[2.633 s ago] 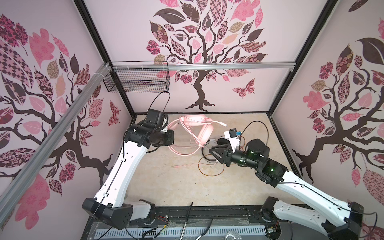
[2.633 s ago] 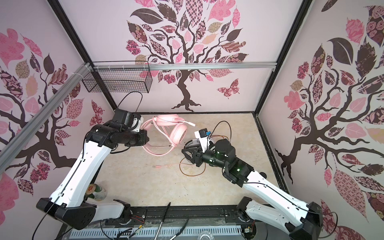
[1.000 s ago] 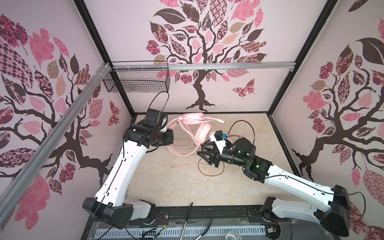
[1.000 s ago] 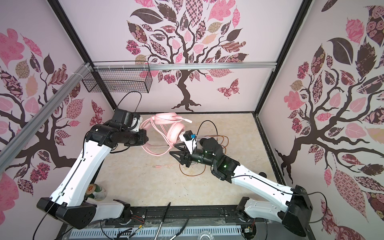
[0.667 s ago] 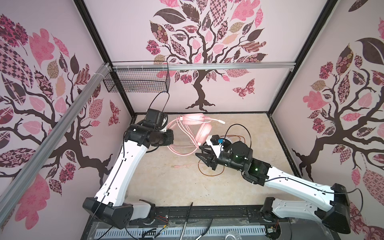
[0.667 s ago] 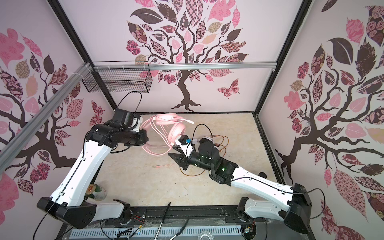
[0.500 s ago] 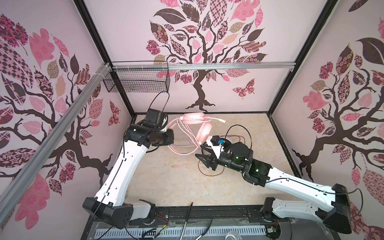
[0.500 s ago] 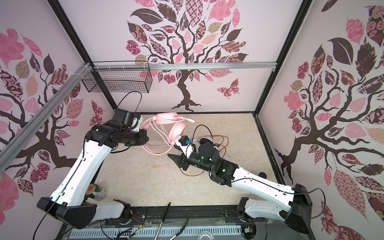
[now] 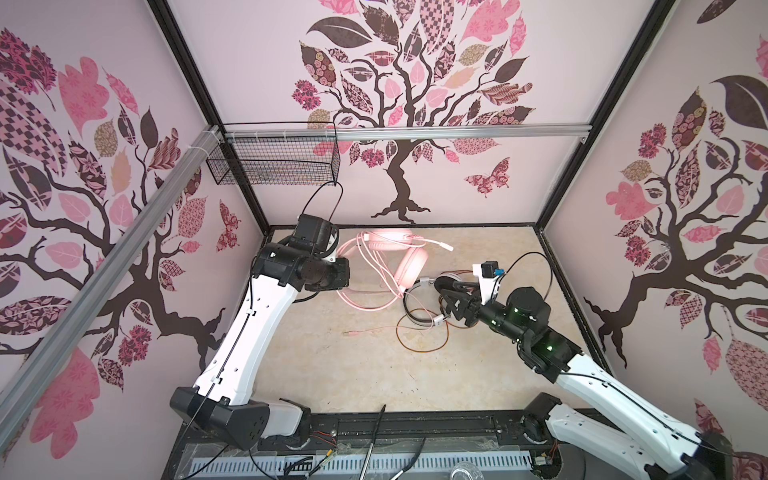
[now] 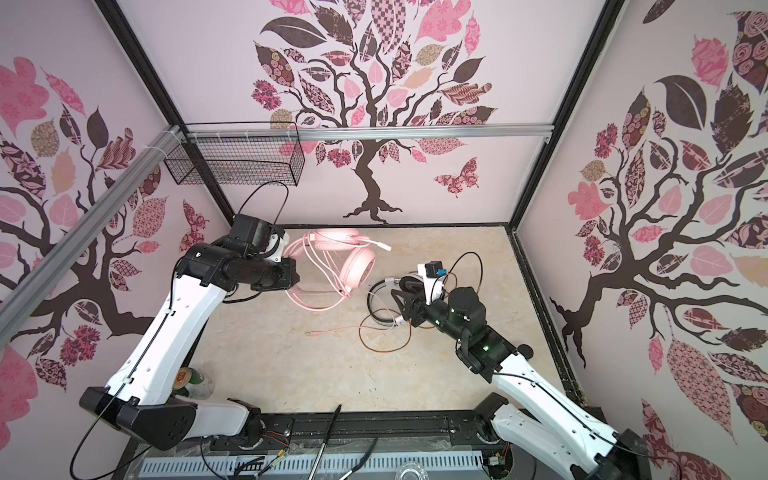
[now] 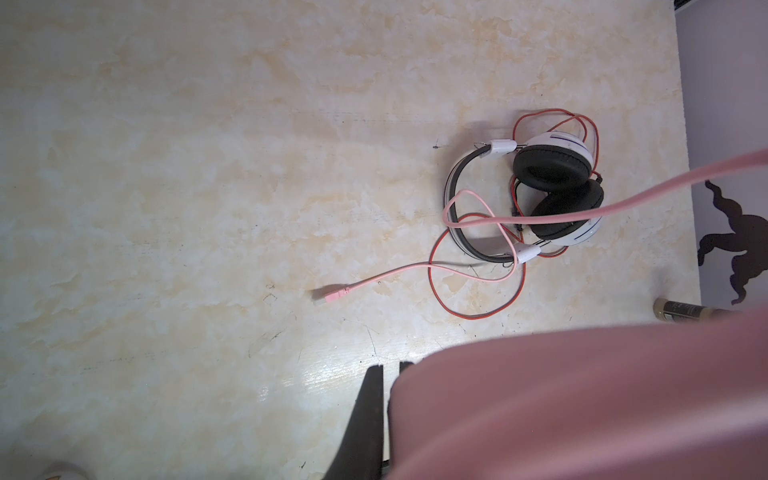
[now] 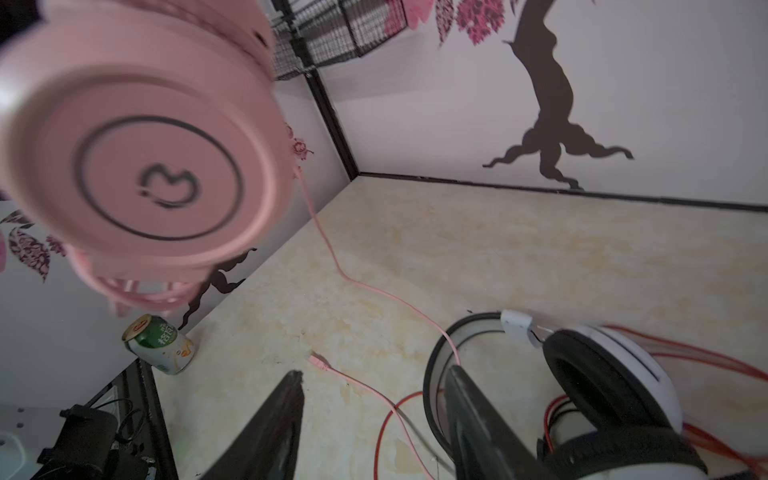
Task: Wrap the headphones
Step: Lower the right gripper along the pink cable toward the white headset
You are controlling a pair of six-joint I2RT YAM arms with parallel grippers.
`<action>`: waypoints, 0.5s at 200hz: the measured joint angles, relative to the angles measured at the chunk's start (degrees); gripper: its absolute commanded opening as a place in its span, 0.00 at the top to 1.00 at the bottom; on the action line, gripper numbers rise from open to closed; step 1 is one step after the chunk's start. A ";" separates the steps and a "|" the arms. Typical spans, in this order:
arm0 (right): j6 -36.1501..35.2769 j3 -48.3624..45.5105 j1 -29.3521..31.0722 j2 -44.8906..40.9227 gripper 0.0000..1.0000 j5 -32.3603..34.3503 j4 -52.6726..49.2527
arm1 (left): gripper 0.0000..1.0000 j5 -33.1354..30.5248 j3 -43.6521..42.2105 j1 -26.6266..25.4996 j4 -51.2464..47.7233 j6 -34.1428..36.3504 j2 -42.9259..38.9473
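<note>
My left gripper (image 11: 390, 365) is shut on the pink headphones (image 9: 411, 266), holding them above the table at the back left. Part of their pink cord (image 9: 365, 293) hangs in loops. Its free end trails over the white-and-black headphones (image 11: 552, 166) to a plug (image 11: 328, 296) lying on the table. The white-and-black headphones lie flat with their orange-red cord (image 9: 419, 340) loose around them. My right gripper (image 12: 374, 374) hovers part open well above their earcups, holding nothing. In the right wrist view the pink earcup (image 12: 137, 166) hangs ahead of it.
A wire basket (image 9: 274, 162) hangs on the back wall at the left. A drink can (image 10: 191, 380) stands by the left arm's base. A small dark cylinder (image 11: 681, 309) lies near the right wall. Patterned walls close in three sides.
My right arm has drawn back to the right, away from the pink headphones, and its open gripper now sits over the white-and-black headphones. The left arm has kept the pink headphones held up.
</note>
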 measured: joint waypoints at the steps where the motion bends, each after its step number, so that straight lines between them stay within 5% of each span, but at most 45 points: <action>1: 0.17 -0.13 -0.26 0.24 0.44 -0.20 0.13 | 1.00 0.02 0.11 0.00 -0.07 0.00 0.15; 47: 7.91 -2.82 -3.65 13.38 0.40 -12.33 8.00 | 1.00 -0.20 3.87 -0.02 -3.80 1.18 4.79; 100: 4.87 9.20 -3.67 21.05 0.40 -13.55 7.63 | 1.00 -1.49 3.89 -0.17 -6.19 2.01 7.45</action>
